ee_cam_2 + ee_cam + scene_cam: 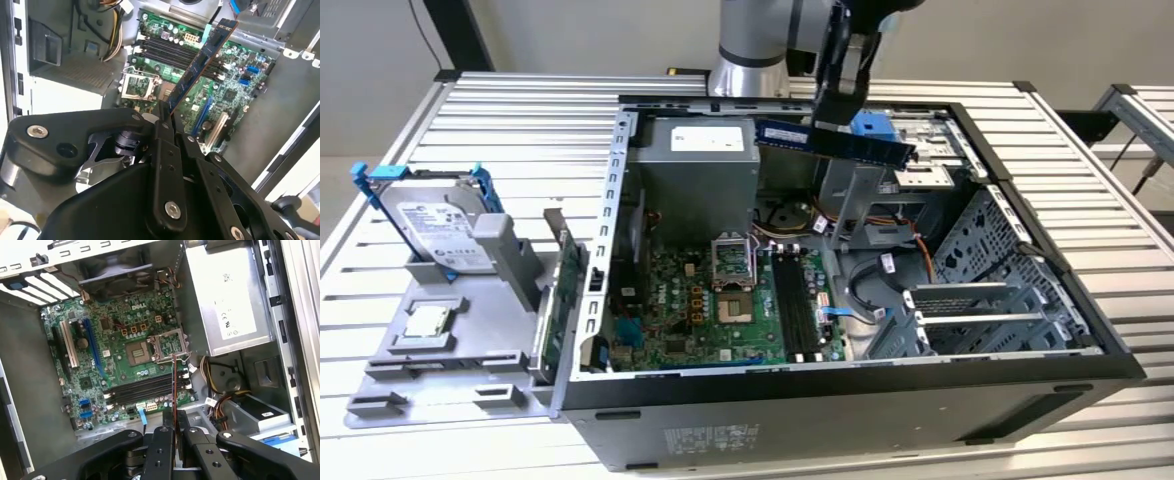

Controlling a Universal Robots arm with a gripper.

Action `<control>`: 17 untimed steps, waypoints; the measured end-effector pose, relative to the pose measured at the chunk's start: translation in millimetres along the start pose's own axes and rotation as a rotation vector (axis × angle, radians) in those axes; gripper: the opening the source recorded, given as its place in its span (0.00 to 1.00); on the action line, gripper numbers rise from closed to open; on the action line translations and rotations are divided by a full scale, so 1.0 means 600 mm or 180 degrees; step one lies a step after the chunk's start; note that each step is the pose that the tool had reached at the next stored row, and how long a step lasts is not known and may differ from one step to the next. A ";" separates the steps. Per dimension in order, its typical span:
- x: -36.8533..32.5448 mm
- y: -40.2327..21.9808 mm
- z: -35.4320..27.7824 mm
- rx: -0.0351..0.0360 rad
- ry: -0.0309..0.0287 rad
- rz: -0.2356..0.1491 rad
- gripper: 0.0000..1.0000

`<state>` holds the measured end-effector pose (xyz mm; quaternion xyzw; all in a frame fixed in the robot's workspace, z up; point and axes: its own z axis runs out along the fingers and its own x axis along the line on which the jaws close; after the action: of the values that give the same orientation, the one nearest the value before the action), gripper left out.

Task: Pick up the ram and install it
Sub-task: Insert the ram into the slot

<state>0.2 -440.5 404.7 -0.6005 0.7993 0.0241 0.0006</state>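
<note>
The gripper (831, 118) hangs over the open computer case (620, 250), and its jaws are pinched on the ram (874, 147), gripping the stick near its middle so that a stretch of board sticks out to either side of them. In the second wrist view the ram (202, 60) runs out and away from the gripper (167, 117), its dark bluish face and row of chips turned to the camera. In the first wrist view the ram (174, 385) shows edge-on (a thin line rising from between the jaws) above the gripper (175, 417).

The ram is in the air, apart from the motherboard (707, 310) that lies at the case floor beneath the jaws. The long black memory slots (140, 390) lie below the held stick, and no stick sits in them. The square processor socket (150, 347) lies just beyond the slots. The grey power supply (700, 165) sits inside the case, near the jaws. Well apart from them, outside the case, a silver hard drive (440, 235) in a blue bracket stands on a grey holder (480, 350) with a small pale processor chip (427, 322).
</note>
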 end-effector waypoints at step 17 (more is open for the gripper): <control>0.000 0.000 0.000 0.0016 -0.0014 0.0535 0.00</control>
<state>0.2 -440.5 404.6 -0.5313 0.8469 0.0235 0.0018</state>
